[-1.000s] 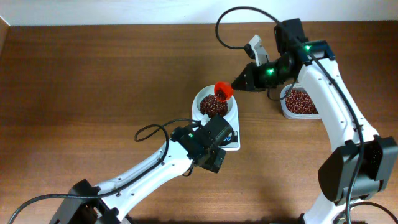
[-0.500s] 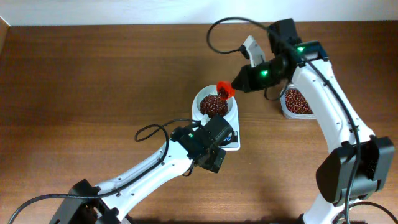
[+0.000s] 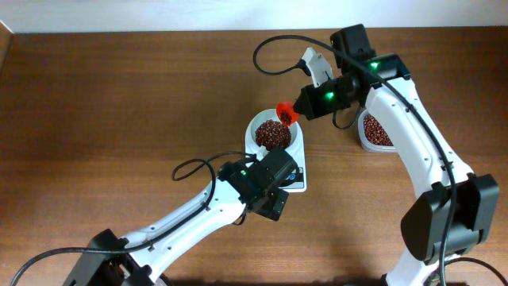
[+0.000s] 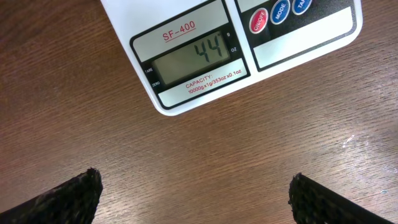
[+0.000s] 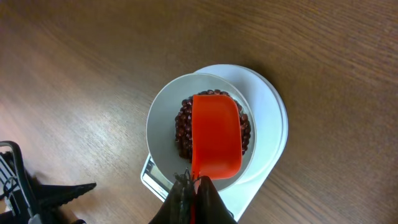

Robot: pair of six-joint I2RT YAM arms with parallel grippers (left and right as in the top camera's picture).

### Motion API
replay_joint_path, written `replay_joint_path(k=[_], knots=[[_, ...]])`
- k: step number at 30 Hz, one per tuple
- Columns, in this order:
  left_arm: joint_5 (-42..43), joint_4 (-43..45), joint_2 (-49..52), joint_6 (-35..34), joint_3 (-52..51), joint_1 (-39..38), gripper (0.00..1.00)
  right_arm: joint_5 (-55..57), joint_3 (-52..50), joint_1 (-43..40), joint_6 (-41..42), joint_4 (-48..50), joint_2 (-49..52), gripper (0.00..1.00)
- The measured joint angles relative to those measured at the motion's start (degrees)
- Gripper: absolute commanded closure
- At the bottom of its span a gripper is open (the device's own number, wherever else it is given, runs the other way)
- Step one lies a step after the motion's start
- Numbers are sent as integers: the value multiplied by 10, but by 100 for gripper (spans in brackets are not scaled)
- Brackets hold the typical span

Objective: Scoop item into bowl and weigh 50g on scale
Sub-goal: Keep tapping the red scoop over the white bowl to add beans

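Right gripper [image 3: 305, 102] is closed on the orange scoop [image 3: 286, 114], its cup over the beans [image 3: 272, 137] in the bowl [image 3: 258, 121] on the scale [image 3: 298, 164]; brown wooden tabletop [image 3: 119, 103], white wall [image 3: 159, 12] behind. Left wrist: left gripper [image 4: 194, 180] stands wide, near the scale. Right wrist: scoop's long axis points straight away from the gripper.

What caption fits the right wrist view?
Right gripper, shut on a red scoop, holds it over beans in the white bowl on the scale.

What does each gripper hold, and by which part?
The right gripper holds the red scoop by its handle end, above the bowl; the left gripper holds nothing.
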Motion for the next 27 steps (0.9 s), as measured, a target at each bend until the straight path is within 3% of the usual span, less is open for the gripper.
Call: replay_joint_path(k=[3, 11, 27], knots=[[0, 0, 0, 0, 0, 0, 1, -11, 0, -1, 19, 0, 0, 96], [0, 0, 0, 0, 0, 0, 1, -174, 0, -81, 29, 0, 0, 96], [0, 0, 0, 0, 0, 0, 1, -199, 0, -85, 35, -2, 0, 96]])
